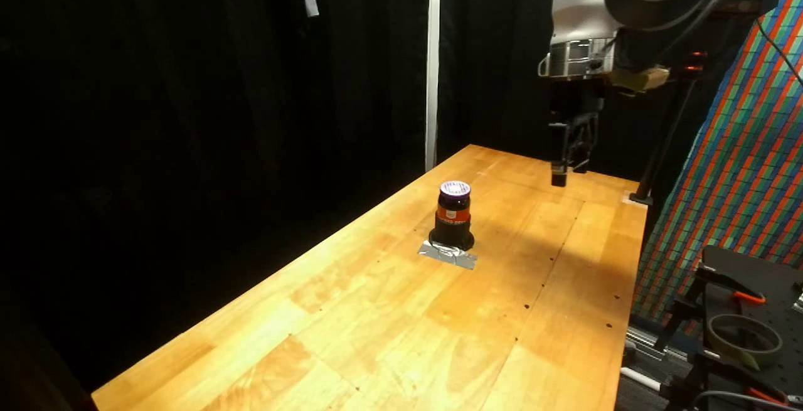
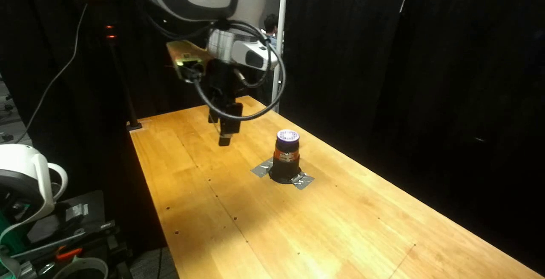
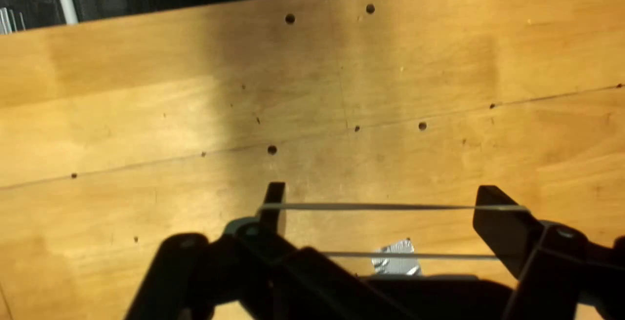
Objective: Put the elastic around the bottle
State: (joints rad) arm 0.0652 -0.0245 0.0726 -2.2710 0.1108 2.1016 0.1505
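Observation:
The small dark bottle [image 1: 453, 213] stands upright in a black round holder [image 1: 452, 234] on the table, with an orange-red band round its middle and a white and purple cap top. It also shows in an exterior view [image 2: 286, 154]. My gripper [image 1: 569, 174] is in the air, to one side of the bottle and higher than it; it also shows in an exterior view [image 2: 218, 130]. In the wrist view its jaws [image 3: 381, 190] are wide open. The pale elastic [image 3: 381, 206] is stretched around the outside of both fingers, in two strands. The bottle is hidden in the wrist view.
Silver tape [image 1: 447, 255] fixes the holder to the wooden table [image 1: 401, 310]; a piece shows in the wrist view [image 3: 398, 264]. A cable [image 2: 283, 83] loops beside the gripper. A black cart [image 1: 753, 273] with a tape roll [image 1: 744, 339] stands beside the table. Black curtains hang behind.

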